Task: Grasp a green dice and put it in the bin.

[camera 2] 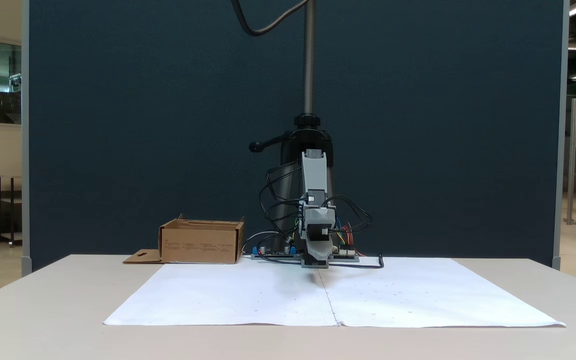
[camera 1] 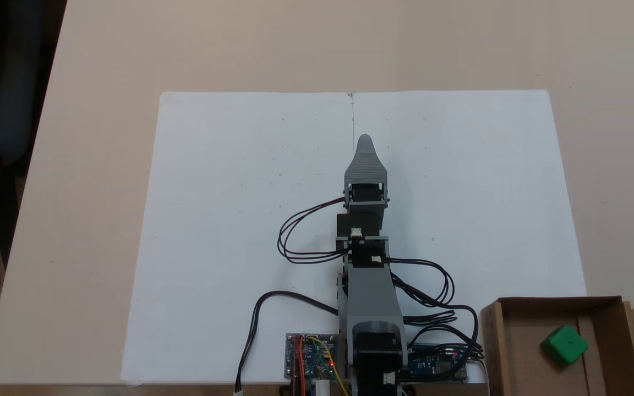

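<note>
The green dice (camera 1: 564, 345) lies inside the bin (camera 1: 520, 335), a shallow brown cardboard box at the lower right of a fixed view; the same bin (camera 2: 200, 243) stands left of the arm's base when seen from the front, its wall hiding the dice. My gripper (camera 1: 365, 141) points away from the base over the middle of the white paper, far from the bin. From the front the gripper (camera 2: 317, 263) sits low, just above the paper. Its jaws are parted a little, with nothing between them.
A white paper sheet (camera 1: 229, 220) covers the beige table (camera 1: 86, 137). Circuit boards (camera 1: 311, 357) and black cables (camera 1: 300, 236) cluster around the arm's base. Behind the arm a camera stand pole (camera 2: 309, 60) rises before a dark blue partition.
</note>
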Motion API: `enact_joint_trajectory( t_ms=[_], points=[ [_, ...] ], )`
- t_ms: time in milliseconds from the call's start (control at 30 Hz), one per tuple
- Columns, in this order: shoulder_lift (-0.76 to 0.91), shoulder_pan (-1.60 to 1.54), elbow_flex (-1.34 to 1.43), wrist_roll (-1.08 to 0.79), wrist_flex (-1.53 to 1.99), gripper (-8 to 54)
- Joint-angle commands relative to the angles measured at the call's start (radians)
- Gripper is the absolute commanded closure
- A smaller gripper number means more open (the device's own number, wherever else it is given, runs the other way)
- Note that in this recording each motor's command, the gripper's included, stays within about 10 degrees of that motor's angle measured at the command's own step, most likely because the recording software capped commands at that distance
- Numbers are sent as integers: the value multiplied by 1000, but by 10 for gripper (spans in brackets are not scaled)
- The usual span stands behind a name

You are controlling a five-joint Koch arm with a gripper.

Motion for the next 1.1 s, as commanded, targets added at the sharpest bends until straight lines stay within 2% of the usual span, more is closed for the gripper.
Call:
enact_joint_trajectory(
  t_ms=[0, 800, 1067],
  points=[
    [120, -9, 74, -72, -170, 23],
    [115, 23, 74, -71, -573, 7],
    [115, 18, 74, -71, -578, 7]
  ],
)
